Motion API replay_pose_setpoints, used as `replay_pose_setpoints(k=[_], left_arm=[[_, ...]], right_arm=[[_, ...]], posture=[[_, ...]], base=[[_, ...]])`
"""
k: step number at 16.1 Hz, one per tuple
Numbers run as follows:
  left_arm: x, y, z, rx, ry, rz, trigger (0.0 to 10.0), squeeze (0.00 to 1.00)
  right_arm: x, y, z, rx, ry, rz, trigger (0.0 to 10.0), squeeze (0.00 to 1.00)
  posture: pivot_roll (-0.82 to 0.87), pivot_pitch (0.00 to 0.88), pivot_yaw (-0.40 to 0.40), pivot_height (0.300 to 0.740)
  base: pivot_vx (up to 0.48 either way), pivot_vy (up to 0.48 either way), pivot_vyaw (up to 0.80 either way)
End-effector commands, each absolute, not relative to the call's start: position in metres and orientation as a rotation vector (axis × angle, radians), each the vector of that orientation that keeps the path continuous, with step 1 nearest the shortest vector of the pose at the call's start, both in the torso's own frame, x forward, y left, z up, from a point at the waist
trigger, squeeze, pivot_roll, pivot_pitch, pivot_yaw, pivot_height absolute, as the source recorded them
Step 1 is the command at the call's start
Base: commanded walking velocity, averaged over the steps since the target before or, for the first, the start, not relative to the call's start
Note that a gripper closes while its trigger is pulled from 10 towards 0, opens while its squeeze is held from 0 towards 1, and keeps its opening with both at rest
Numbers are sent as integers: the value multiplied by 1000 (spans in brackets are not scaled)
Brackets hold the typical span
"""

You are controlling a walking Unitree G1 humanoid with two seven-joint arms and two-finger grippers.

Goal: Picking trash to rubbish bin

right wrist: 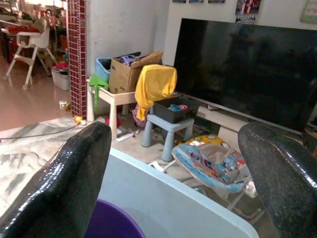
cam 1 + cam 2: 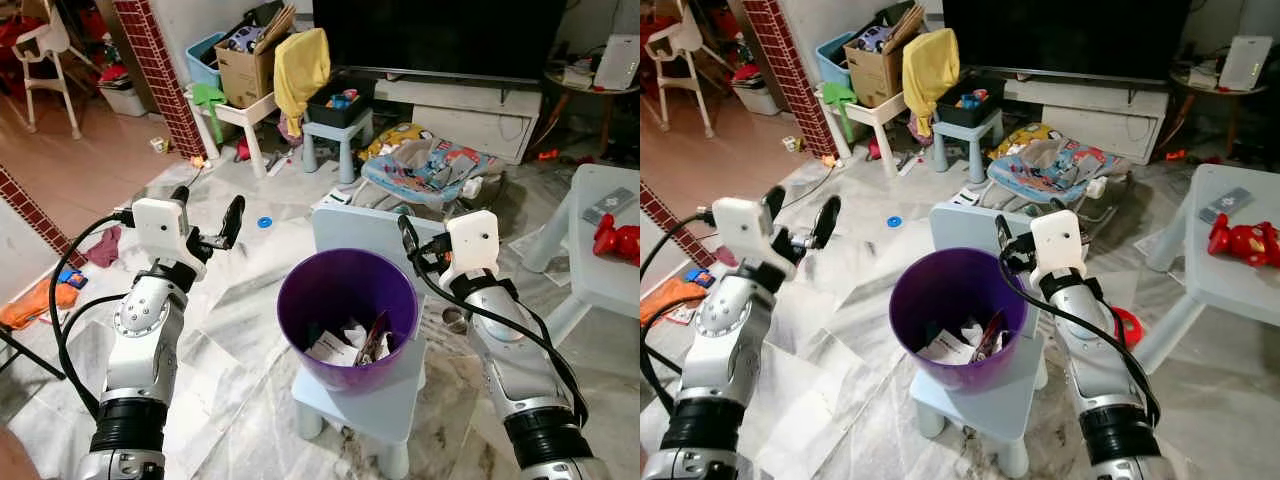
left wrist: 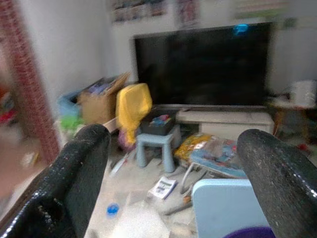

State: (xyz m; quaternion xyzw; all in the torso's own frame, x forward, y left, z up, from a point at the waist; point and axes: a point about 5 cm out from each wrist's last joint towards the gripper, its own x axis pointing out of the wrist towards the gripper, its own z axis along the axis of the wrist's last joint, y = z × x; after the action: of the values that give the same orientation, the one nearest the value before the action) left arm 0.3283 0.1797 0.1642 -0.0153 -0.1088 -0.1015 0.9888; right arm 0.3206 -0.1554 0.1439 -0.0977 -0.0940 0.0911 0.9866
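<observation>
A purple rubbish bin (image 2: 345, 300) stands on the seat of a small light-blue chair (image 2: 350, 228) straight in front of me. Inside it lie white paper (image 2: 333, 350) and a dark red wrapper (image 2: 375, 340). My left gripper (image 2: 207, 208) is raised left of the bin, a hand's width from its rim, open and empty. My right gripper (image 2: 425, 240) hovers just right of the bin's rim beside the chair back, open too; the right wrist view shows its fingers (image 1: 64, 183) spread, with the chair back (image 1: 183, 208) between them and nothing held.
A low white table (image 2: 600, 260) with a red toy (image 2: 615, 240) stands close on the right. Ahead are a baby bouncer (image 2: 430, 165), a blue stool (image 2: 340, 135), a cardboard box (image 2: 245, 70) and the TV stand (image 2: 470, 110). Grey-and-white marble tile (image 2: 230, 340) covers the floor; a blue cap (image 2: 264, 222) lies on it.
</observation>
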Motion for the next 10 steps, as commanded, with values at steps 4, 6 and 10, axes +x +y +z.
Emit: replay_pose_setpoints(k=[4, 6, 10], left_arm=[[322, 104, 228, -52, -317, -274, 10000, 0], [311, 106, 217, -63, -279, -273, 10000, 0], [311, 114, 210, -82, -208, -238, 10000, 0]], right_arm=[[307, -160, 176, -132, -275, 146, 10000, 0], [300, -165, 178, -133, -280, 135, 10000, 0], [297, -174, 181, -117, -255, 92, 10000, 0]], posture=[[-3, 5, 88, 740], [-8, 5, 88, 740], [-19, 4, 88, 740]], base=[[0, 0, 0], [0, 0, 0], [0, 0, 0]])
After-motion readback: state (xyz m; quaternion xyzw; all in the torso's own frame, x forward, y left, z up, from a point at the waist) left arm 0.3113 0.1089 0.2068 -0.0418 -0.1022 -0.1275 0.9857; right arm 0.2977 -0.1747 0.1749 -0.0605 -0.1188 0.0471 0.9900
